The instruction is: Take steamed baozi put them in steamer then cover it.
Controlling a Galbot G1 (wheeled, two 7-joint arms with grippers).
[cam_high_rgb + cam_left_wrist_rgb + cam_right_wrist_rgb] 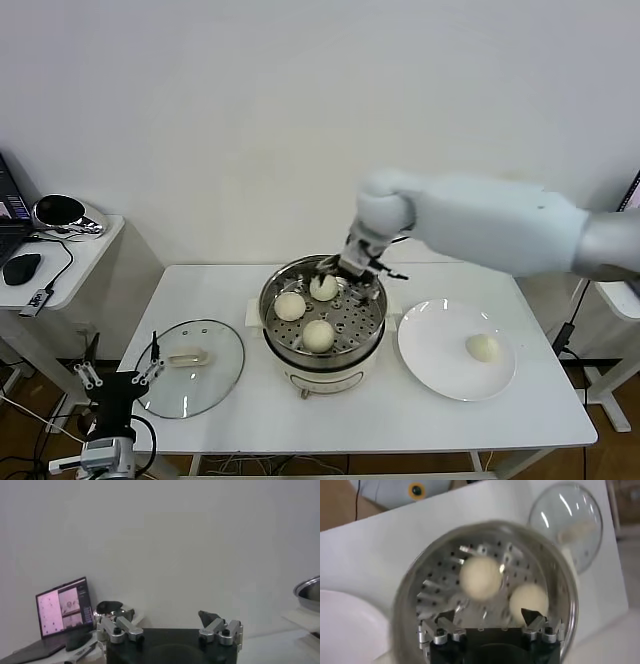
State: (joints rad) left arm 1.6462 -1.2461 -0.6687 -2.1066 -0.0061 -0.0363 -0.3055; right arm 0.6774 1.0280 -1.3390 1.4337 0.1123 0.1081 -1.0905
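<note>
**A:** Where are the steamed baozi right now?

**B:** Three steamed baozi (318,335) sit on the perforated tray inside the steamer (322,372), at the centre of the head view. One lies toward the lower edge of the pot, one on its left side, and one at the upper edge, right under the right claw (362,275). A fourth bun lies alone on the white plate (440,370), on the desk (480,420) just right of the steamer.

**A:** And that right claw, is it gripping anything?

**B:** No. Its fingers stand wide apart above the upper rim of the steamer, and nothing is between them. In the right wrist view the fingertips (529,615) are spread over the tray, with two buns lying free beyond them.

**A:** What about the cover?

**B:** The cover (190,380) lies flat on the desk at the lower left of the head view, just beside the steamer and apart from it, its pale handle facing up. The pot is uncovered.

**A:** And the other arm?

**B:** The left claw (118,378) is parked at the lower left corner, off the desk's near-left edge by the cover's rim. Its fingers are wide and empty; the left wrist view shows them (120,629) splayed against the wall, with a laptop (62,611) off to one side.
</note>
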